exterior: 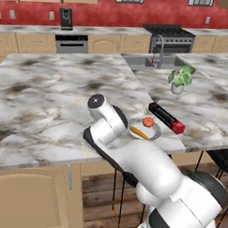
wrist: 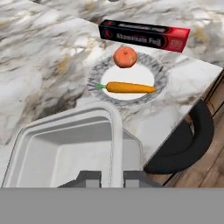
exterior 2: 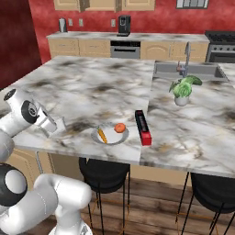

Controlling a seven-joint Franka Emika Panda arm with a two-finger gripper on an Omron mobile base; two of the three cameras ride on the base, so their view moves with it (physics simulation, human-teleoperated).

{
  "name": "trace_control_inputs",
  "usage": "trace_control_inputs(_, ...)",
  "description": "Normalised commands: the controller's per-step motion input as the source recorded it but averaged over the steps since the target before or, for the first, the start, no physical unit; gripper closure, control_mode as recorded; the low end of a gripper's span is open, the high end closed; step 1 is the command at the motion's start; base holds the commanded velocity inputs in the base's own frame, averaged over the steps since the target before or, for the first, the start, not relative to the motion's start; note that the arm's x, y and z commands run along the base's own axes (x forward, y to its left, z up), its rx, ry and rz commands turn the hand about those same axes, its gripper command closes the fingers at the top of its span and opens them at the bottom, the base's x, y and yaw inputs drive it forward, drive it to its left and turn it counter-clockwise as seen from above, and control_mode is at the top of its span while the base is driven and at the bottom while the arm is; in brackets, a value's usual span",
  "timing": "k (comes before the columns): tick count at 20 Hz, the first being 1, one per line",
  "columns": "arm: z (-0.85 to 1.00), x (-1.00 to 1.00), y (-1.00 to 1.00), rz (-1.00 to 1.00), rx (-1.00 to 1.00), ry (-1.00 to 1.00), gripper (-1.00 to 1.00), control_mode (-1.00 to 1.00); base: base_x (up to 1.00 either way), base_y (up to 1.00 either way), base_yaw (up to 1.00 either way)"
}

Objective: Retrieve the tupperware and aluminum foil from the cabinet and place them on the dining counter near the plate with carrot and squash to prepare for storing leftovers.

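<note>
Jaws [wrist: 110, 178]: in your hand view you see them pinched on the near rim of the tupperware, one tip on each side of the rim wall.
Tupperware [wrist: 65, 146]: you have it in the grip, open side up, hanging low over the near edge of the desk; its far rim lies just short of the plate. In your right base view it shows as a pale piece [exterior 2: 58, 124] at the end of the arm, left of the plate.
Desk [exterior: 46, 85]: the marble-topped island; everything below lies near its front edge.
Plate [wrist: 161, 75]: round and grey-rimmed, flat on the desk, between the tupperware and the foil box.
Carrot [wrist: 130, 88]: you see it lying across the plate's middle, leafy end toward the left of the hand view.
Squash [wrist: 125, 57]: a round orange piece on the plate's far side, near the foil box.
Aluminum foil [wrist: 144, 35]: lying flat on the desk just beyond the plate, red end to the right in your hand view.
Potted plant [exterior: 179, 79]: upright on the desk, well apart from the plate, in front of the sink [exterior: 139, 61].
</note>
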Motion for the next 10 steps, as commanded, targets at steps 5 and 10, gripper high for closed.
trace_control_inputs(5,-0.6,0.29,-0.34,-0.08,0.03,0.0,1.0,-1.0,0.0,0.0,0.0)
trace_control_inputs(10,-0.43,0.33,-0.36,-0.05,0.04,0.0,1.0,-1.0,0.0,0.0,0.0)
